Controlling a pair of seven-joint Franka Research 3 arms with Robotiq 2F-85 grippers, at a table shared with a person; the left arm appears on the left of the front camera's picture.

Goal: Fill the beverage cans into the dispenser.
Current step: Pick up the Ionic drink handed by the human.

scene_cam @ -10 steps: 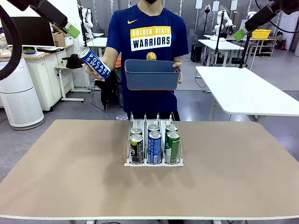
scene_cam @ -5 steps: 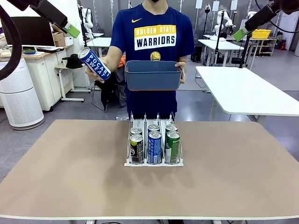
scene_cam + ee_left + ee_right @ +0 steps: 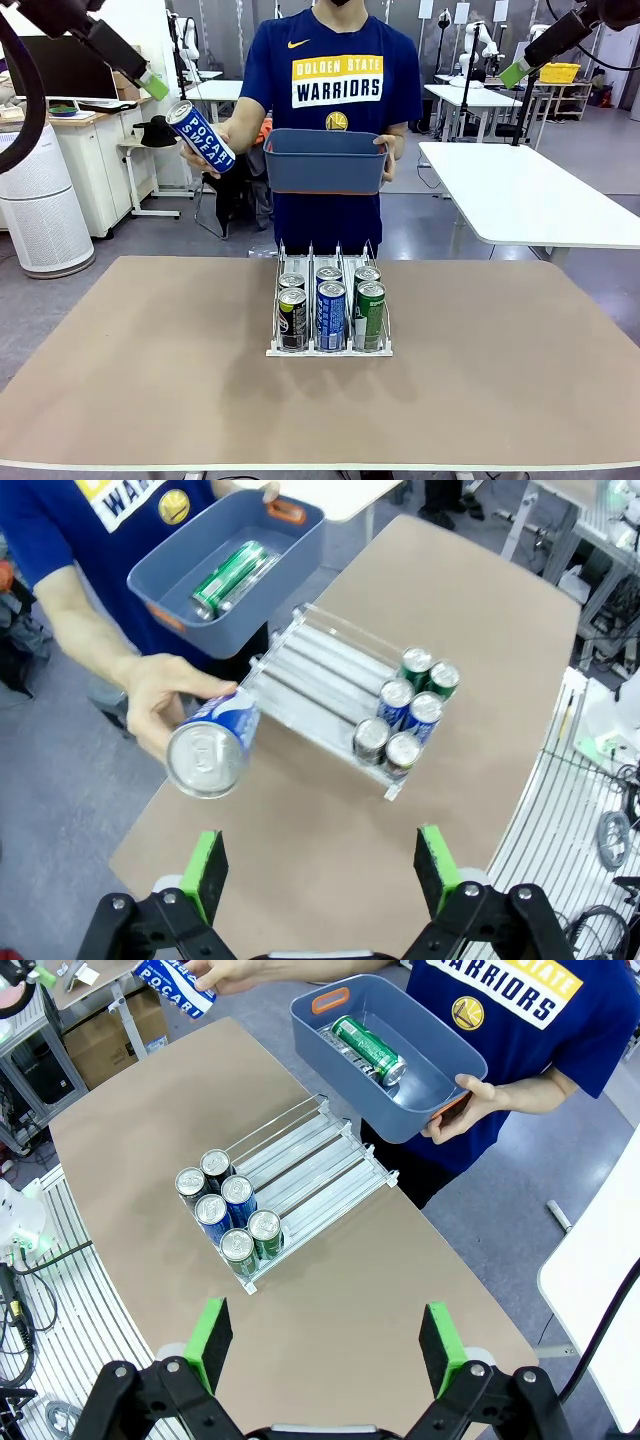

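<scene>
Our left hand (image 3: 320,865) hangs high above the left side of the bench. Its two black fingers with green pads are spread wide, and nothing is between them. Ahead of it we see a slim blue metal can with white lettering (image 3: 212,748). It is tilted, with its silver top turned toward our left hand. The person's hand (image 3: 158,705) holds it by the body in the air, beyond the far edge of the wide tan bench (image 3: 150,380). Our right hand (image 3: 325,1335) also hangs high, on the other side, with its fingers equally wide apart and empty.

The person's other hand (image 3: 478,1095) holds a blue-grey rectangular plastic tub with orange handles (image 3: 325,170) in front of the chest, beyond the far edge of the bench. In the tub a green metal can (image 3: 368,1048) lies on its side. A second can seems to lie just beside it, but we cannot tell its colour.

In the middle of the bench stands the low white dispenser with thin clear dividers (image 3: 305,1165), which form three narrow lanes. Six cans stand upright at the end of the lanes nearer to us, two in each lane. The black cans (image 3: 292,318) are in the left lane, the blue cans (image 3: 331,315) in the middle one, and the green cans (image 3: 370,315) in the right one.
</scene>
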